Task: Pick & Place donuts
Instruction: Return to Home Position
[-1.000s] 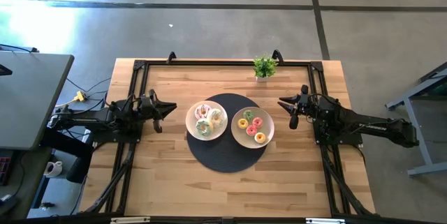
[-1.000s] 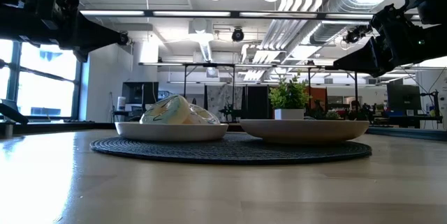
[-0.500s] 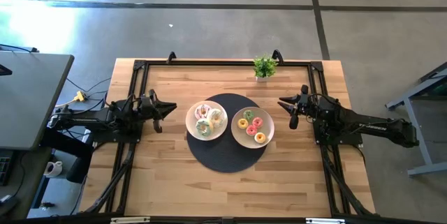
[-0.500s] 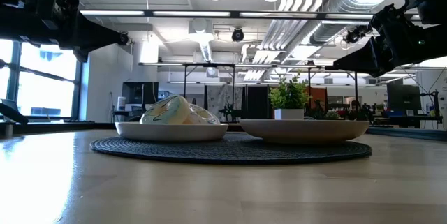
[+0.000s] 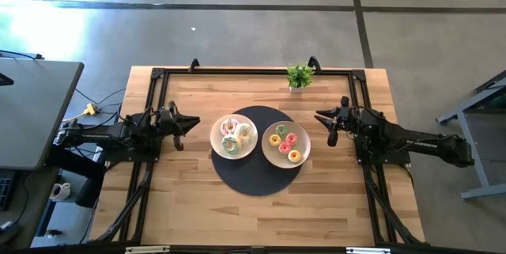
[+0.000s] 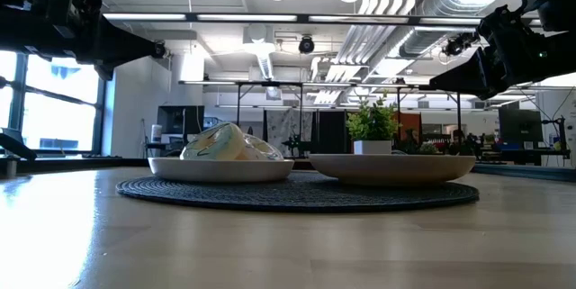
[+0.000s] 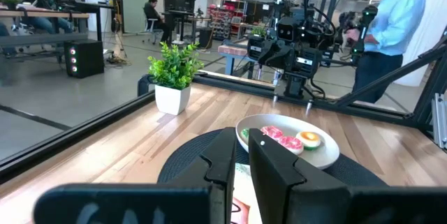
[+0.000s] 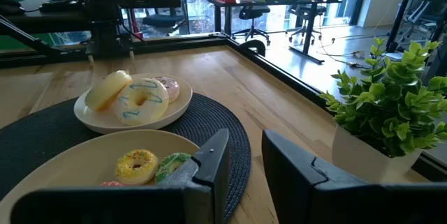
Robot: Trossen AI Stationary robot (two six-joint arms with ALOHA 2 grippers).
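While both arms wait at the table's sides, I see the left gripper [image 5: 194, 123] with a narrow gap between its fingers and the right gripper [image 5: 320, 116] somewhat wider, both empty. Small donuts [image 5: 286, 143] lie on the light brown plate [image 5: 269, 153], larger donuts [image 5: 234, 135] on the white plate [image 5: 215, 142] beside it.

Small donuts [image 5: 285, 144]: hidden behind light brown plate [image 6: 392, 170] rim in low view. Large donuts [image 8: 142, 100]: nearly all covered by left gripper [image 7: 243, 145] in left wrist view.
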